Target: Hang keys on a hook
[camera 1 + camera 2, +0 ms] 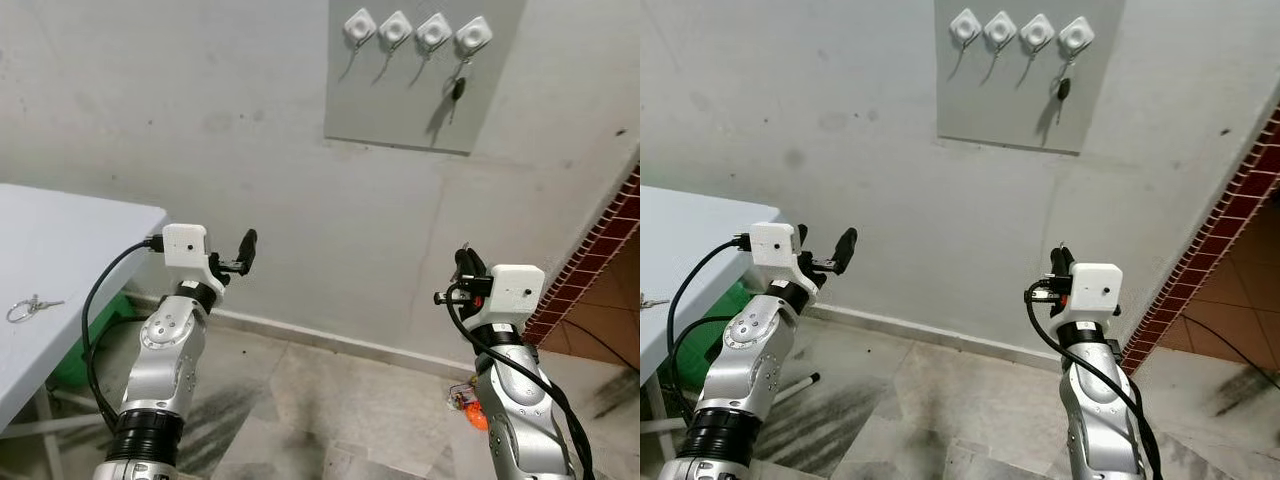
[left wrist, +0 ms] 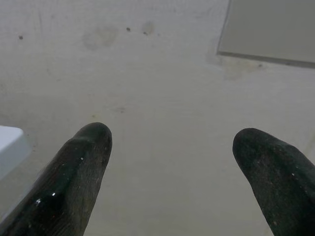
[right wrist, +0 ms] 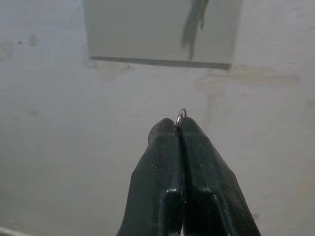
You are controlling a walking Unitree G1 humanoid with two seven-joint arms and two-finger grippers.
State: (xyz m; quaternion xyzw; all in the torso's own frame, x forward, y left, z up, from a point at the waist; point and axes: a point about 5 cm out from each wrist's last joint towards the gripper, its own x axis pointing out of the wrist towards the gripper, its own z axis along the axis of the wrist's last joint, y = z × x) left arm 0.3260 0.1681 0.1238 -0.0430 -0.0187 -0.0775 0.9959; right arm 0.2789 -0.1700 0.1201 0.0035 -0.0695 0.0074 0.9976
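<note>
A grey panel [image 1: 392,105] high on the wall carries a row of white hooks [image 1: 395,29]. From the rightmost hook [image 1: 473,35] hangs a dark key [image 1: 457,91]. My right gripper [image 1: 465,263] is raised below the panel, well short of it, shut on a thin metal key ring [image 3: 181,115] whose top peeks out between the fingertips. My left gripper [image 1: 238,258] is held up at the left, open and holding nothing, pointing at the bare wall. Another set of keys [image 1: 30,307] lies on the white table [image 1: 70,235].
The table stands at my left, with something green [image 1: 95,335] beneath it. A red-tiled wall [image 1: 600,250] runs along the right. A small orange object [image 1: 470,410] shows low beside my right arm. A tiled floor [image 1: 330,400] lies ahead.
</note>
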